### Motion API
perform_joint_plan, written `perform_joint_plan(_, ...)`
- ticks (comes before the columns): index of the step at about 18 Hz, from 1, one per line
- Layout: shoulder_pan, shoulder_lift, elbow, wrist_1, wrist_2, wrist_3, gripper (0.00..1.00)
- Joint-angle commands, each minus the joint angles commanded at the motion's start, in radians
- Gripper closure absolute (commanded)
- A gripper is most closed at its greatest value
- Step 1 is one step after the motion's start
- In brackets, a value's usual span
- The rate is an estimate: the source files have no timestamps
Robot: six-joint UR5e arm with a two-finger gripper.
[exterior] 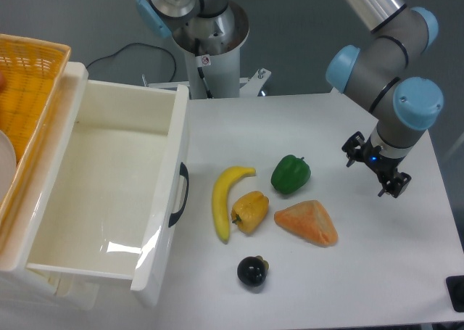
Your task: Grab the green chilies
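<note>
Five toy foods are lying loose on the table (406,272) in front of us, and we are reading the cluster as a picking test: the chilies (291,174), glossy dark green and lobed, are sitting among things meant to distract from them. Just beside them on the lower left the yellow pepper (250,211) is resting against the banana (226,199), or so close that we cannot tell a gap; below the chilies the orange wedge (308,222) is lying near but apart, and the black fruit (252,271) is sitting alone toward the near edge. At the left a white drawer (177,138) is standing pulled open, with a yellow basket (32,76) beyond it; we are judging both to be places to put things, not part of this grasp.

We are holding our gripper (376,166) out over bare table to the right of the cluster, well apart from every piece, with nothing between its fingers. They are looking spread, so we are taking the pincer as released and ready. It is hanging straight down, not yet lined up over anything.

From the pincer, the chilies are lying to the left in this view, at about the same depth on the table, with clear surface between. We are judging the approach as open from the right and from above, while the yellow pepper and wedge are crowding the chilies' near side
</note>
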Motion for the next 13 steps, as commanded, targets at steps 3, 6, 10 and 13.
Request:
perform_joint_plan(3,0.002,0.002,0.002,0.000,-0.005,-0.011,0.00)
perform_joint_plan(6,0.002,0.005,-0.018,0.002,-0.026,-0.026,0.00)
perform_joint_plan(10,-0.002,0.011,-0.049,0.046,-0.031,-0.083,0.00)
perform_joint_plan(13,-0.003,0.014,-0.051,0.048,-0.029,-0.130,0.00)
